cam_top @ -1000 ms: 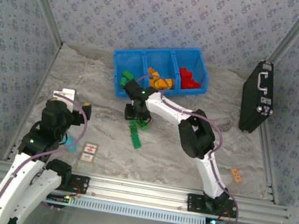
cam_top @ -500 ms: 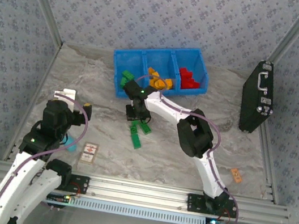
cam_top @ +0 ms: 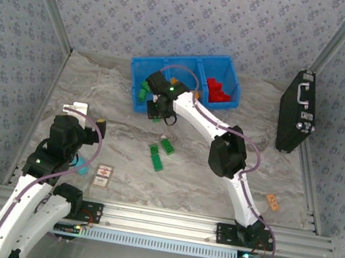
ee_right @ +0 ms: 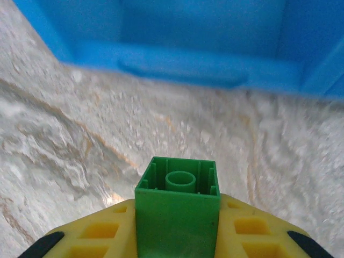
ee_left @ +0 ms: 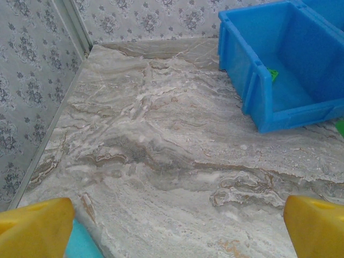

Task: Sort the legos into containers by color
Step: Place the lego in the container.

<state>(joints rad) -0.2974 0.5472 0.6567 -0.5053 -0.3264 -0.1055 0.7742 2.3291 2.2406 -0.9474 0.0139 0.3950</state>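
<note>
Just ahead of the right gripper (ee_right: pixel 177 244) lies the blue bin (ee_right: pixel 183 70). The gripper's fingers (ee_right: pixel 102 234) pinch a green brick (ee_right: pixel 177 209). The left gripper (ee_left: pixel 177 226) hangs wide open, farther off.

Nothing legible anywhere: the small printed card (cam_top: pixel 103 176) at the near left of the desk (cam_top: pixel 190 178) bears red and dark marks too small to read

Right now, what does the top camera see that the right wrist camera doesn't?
Top has the black case, the card, red bricks in the bin and three green bricks loose on the table. Right wrist has the hollow underside of the green brick that the right gripper is shut on. Both have the blue bin and marble table.
</note>
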